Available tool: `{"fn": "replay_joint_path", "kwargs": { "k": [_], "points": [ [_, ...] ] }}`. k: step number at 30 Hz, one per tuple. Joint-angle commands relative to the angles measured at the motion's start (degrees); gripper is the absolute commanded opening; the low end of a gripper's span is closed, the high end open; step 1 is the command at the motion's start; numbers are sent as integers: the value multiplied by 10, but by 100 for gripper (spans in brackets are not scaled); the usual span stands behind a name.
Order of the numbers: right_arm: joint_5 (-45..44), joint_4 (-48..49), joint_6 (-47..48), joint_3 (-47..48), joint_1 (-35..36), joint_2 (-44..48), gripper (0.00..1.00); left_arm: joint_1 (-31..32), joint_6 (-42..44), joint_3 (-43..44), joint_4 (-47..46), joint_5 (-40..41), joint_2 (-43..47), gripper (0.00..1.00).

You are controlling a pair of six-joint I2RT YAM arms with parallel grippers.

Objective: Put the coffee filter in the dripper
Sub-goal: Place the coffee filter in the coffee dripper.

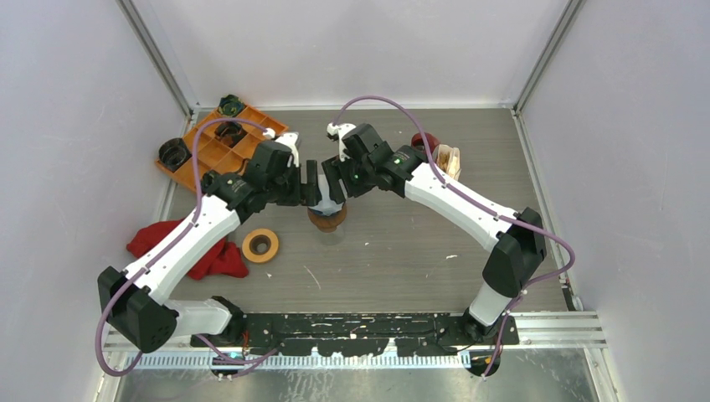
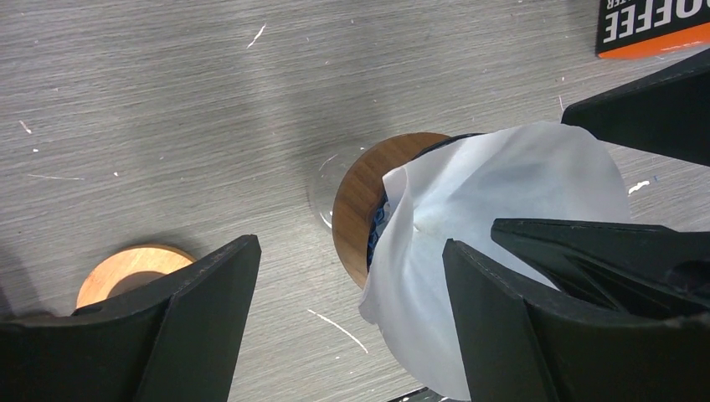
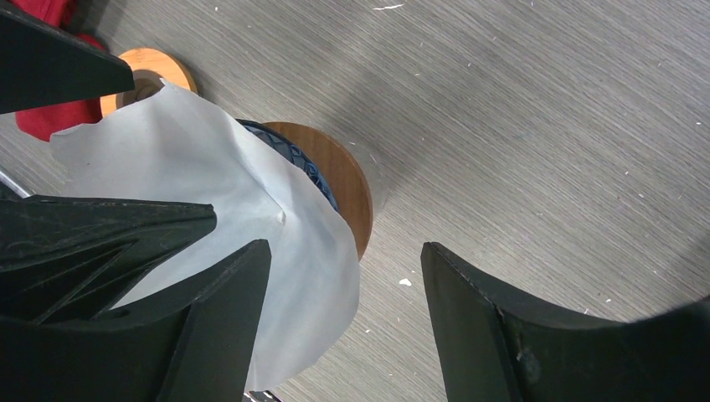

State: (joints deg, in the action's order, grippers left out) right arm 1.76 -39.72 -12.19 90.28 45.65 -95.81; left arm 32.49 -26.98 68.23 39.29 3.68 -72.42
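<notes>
Both grippers over the scuffed grey wood-grain worktop (image 1: 402,251), plain white enclosure walls (image 1: 352,42) around.
My left gripper (image 2: 347,327) and right gripper (image 3: 343,327) stand spread, pinching nothing; the white paper coffee filter (image 2: 502,193) drapes lopsided over the wooden-collared dripper (image 2: 360,201) mid-worktop.

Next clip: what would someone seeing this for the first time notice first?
The two arms meet at the table's middle, left gripper and right gripper both open over a white coffee filter draped loosely on the wood-collared dripper. After that, colour: the orange tray at the far left and the red cloth beside the left arm.
</notes>
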Motion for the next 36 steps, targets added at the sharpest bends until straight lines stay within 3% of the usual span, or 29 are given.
{"fn": "replay_joint_path", "kwargs": {
  "k": [1,21,36],
  "points": [
    [-10,11,2,4,1,11,73,-4,6,6,-3,-5,22,83],
    [-36,3,11,9,2,-30,72,-4,21,1,11,-10,-23,80],
    [-22,-2,9,29,1,9,73,-4,28,5,22,-3,-33,78]
  ]
}}
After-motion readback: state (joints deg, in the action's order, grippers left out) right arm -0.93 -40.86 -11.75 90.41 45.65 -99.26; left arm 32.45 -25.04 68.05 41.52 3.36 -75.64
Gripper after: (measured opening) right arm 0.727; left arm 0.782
